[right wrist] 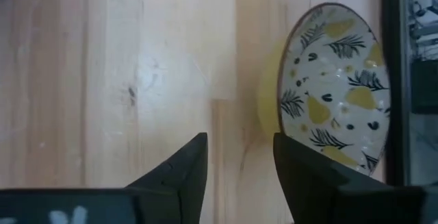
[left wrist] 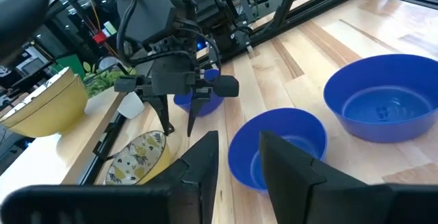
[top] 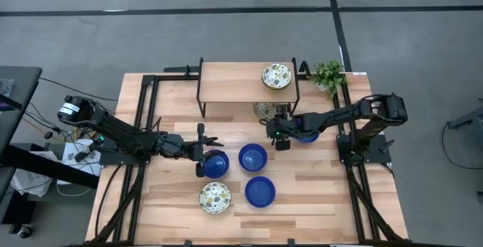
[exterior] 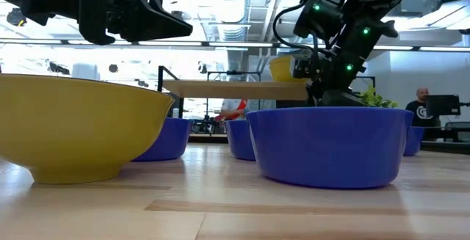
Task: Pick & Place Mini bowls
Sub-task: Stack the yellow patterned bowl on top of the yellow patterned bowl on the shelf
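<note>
Three blue mini bowls [top: 215,164], [top: 253,157], [top: 259,191] and a patterned one [top: 215,198] rest on their bases mid-table. A fourth blue bowl [top: 308,135] sits under my right arm. One patterned bowl [top: 277,75] stands on the low shelf [top: 226,81], and another [right wrist: 335,87] lies on the table at the shelf's near edge. My left gripper [left wrist: 239,159] is open and level, high above the leftmost blue bowl [left wrist: 277,145]. My right gripper [right wrist: 236,159] is open and slants down over bare wood beside that patterned bowl's rim.
A small green plant [top: 328,73] stands at the far right corner beside the shelf. The shelf's black legs [top: 201,100] and the table's black frame rails [top: 143,111] run near both arms. Bare wood lies along the near right of the table [top: 332,194].
</note>
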You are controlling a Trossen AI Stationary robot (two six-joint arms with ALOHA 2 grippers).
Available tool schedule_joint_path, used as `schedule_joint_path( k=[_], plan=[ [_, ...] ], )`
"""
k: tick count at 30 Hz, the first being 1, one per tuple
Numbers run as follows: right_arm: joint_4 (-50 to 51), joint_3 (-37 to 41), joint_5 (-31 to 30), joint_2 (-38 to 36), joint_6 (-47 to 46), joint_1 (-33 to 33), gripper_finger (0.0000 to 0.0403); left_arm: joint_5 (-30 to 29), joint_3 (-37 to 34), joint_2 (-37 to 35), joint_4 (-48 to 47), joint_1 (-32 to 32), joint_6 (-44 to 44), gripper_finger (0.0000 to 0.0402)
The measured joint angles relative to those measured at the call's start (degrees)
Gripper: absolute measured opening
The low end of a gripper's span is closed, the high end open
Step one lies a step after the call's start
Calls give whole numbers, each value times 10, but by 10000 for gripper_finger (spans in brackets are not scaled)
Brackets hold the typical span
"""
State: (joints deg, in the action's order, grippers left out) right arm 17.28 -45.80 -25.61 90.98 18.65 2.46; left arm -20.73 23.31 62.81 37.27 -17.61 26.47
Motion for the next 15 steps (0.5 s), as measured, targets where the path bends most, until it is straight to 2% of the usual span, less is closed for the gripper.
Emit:
schedule_joint_path(
  k=[15],
  plan=[
    [-42, -1, -1, 0, 60, 22, 129, 0, 0, 0, 0, 0, 0, 106]
  ],
)
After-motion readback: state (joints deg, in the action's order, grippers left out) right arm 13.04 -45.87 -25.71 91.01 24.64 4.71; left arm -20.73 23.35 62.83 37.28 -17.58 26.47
